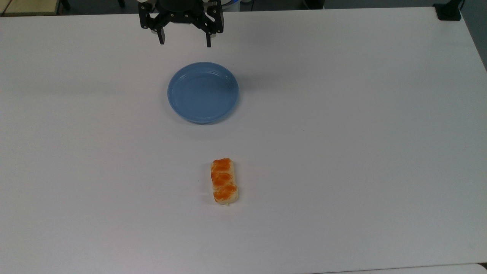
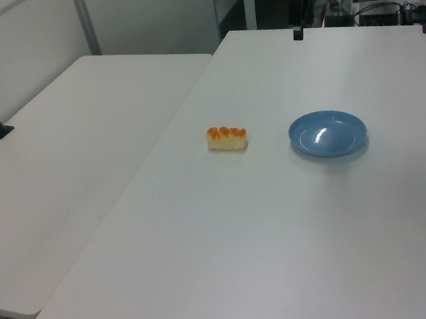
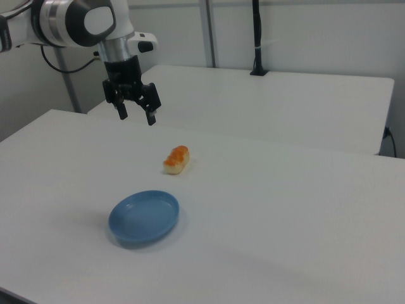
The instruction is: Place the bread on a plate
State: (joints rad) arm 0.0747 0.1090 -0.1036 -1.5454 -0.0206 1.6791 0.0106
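The job has not started yet. The bread lies on the white table near its middle, well apart from the blue plate, which has nothing on it. The tool hangs high by one table edge, fingers spread, holding nothing.

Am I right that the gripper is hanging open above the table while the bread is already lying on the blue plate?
Not quite. The gripper does hang open above the table, but the bread is not on the blue plate. The top view shows it lying on the bare table, apart from the plate, with a clear gap between them. The plate holds nothing.
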